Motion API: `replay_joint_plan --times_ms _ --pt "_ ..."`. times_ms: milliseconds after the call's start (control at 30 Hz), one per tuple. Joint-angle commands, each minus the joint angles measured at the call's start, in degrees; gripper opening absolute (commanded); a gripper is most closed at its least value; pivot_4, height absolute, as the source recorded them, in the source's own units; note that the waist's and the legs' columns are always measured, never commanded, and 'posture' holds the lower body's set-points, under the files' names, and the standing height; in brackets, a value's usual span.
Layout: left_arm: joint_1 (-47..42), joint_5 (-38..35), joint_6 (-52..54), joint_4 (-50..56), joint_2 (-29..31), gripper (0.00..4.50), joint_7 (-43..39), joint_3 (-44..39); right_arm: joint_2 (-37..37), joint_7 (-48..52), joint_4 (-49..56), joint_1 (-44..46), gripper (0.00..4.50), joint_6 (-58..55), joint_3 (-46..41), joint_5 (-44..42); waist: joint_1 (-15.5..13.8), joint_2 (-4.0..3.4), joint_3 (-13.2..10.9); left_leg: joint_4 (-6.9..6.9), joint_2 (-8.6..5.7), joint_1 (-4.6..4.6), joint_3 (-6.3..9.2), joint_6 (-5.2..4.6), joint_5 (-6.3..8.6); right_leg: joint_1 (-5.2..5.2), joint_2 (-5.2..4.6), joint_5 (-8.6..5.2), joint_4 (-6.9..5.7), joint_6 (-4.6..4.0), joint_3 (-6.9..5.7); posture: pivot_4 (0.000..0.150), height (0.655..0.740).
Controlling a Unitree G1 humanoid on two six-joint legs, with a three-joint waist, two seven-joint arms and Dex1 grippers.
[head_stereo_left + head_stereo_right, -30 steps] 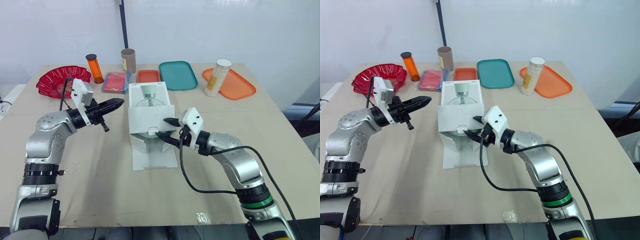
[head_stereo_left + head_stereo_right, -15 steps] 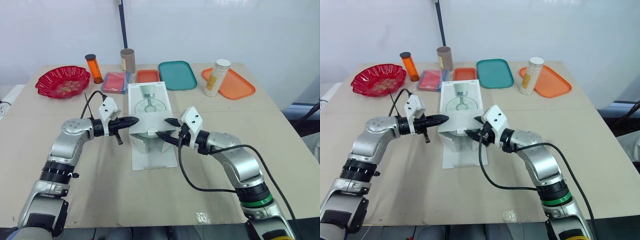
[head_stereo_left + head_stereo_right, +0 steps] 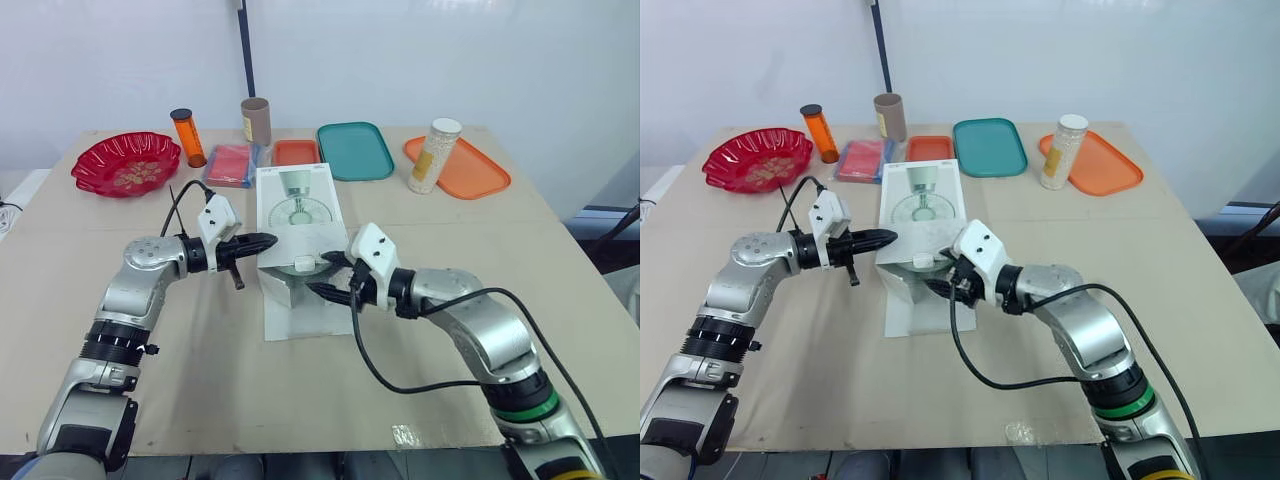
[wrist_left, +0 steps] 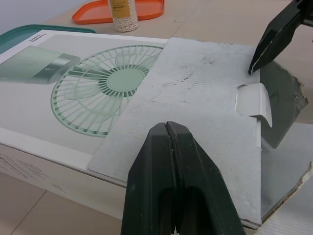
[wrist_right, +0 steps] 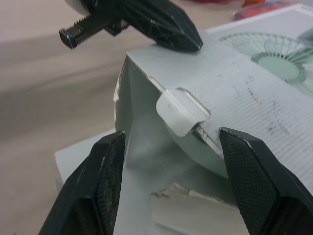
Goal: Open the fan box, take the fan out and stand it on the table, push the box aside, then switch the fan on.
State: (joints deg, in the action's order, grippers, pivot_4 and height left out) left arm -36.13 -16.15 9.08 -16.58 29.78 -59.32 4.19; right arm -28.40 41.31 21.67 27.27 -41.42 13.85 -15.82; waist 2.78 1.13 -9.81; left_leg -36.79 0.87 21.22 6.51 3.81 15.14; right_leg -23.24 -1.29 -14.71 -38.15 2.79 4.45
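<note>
Left gripper [image 3: 262, 241], pressed together, seems to pin the fan box [image 3: 297, 205] mid-frame so the spread right gripper [image 3: 320, 273] can work its tab [image 5: 183, 110].

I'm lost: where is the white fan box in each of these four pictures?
Left eye view: fan box at mid-table, nearer than the teal tray.
Right eye view: same place.
Left wrist view: close up, printed top and flap.
Right wrist view: close up, open end under flap.
Shared landmark: white tab on the flap.

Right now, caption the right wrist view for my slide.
Open right jaws frame the tab of the fan box, its end gaping, while shut left jaws rest at the corner of its flap.
</note>
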Motion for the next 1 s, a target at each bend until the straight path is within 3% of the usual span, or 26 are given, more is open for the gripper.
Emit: replay_joint_plan --times_ms 33,533,667,800,1000 --pt "-0.3 1.1 -0.7 -0.5 -0.2 0.0 0.1 0.1 -2.1 0.8 3.6 -1.1 3.08 -1.3 0.7 -0.1 0.0 0.0 0.0 0.0 0.0 0.0 0.0 0.0 0.0 0.0 0.0 0.0 0.0 0.0 0.0 0.15 0.74" --pt "-0.7 2.0 -2.5 -2.2 -2.0 0.0 -0.2 0.4 -12.3 3.1 11.7 -4.8 3.08 -5.1 -1.2 -1.2 0.0 0.06 0.0 -0.02 -0.03 -0.02 0.02 0.0 0.0 0.07 -0.02 -0.03 0.02 0.05 -0.01 0.15 0.74" --pt "-0.6 2.1 -2.8 -2.4 -2.3 0.0 -0.1 0.5 -13.2 2.1 10.9 -4.1 1.94 -6.1 -1.5 -0.6 0.0 0.06 0.0 -0.03 -0.03 -0.03 0.02 0.0 0.0 0.08 -0.02 -0.03 0.02 0.05 -0.01 0.15 0.74" --pt "-0.6 2.1 -3.1 -2.4 -2.5 0.0 0.0 0.4 -13.6 1.3 8.8 -3.8 0.12 -6.0 -0.8 1.0 0.0 0.06 0.0 -0.02 -0.03 -0.03 0.02 0.0 0.0 0.08 -0.02 -0.03 0.02 0.05 -0.01 0.15 0.74" --pt "-0.3 2.1 -3.1 -2.1 -2.4 0.0 0.1 0.3 -12.6 -1.6 2.4 -2.5 0.04 -5.8 -0.5 4.6 0.0 0.06 0.0 -0.03 -0.03 -0.03 0.02 0.0 0.0 0.08 -0.02 -0.03 0.02 0.04 -0.01 0.15 0.74"
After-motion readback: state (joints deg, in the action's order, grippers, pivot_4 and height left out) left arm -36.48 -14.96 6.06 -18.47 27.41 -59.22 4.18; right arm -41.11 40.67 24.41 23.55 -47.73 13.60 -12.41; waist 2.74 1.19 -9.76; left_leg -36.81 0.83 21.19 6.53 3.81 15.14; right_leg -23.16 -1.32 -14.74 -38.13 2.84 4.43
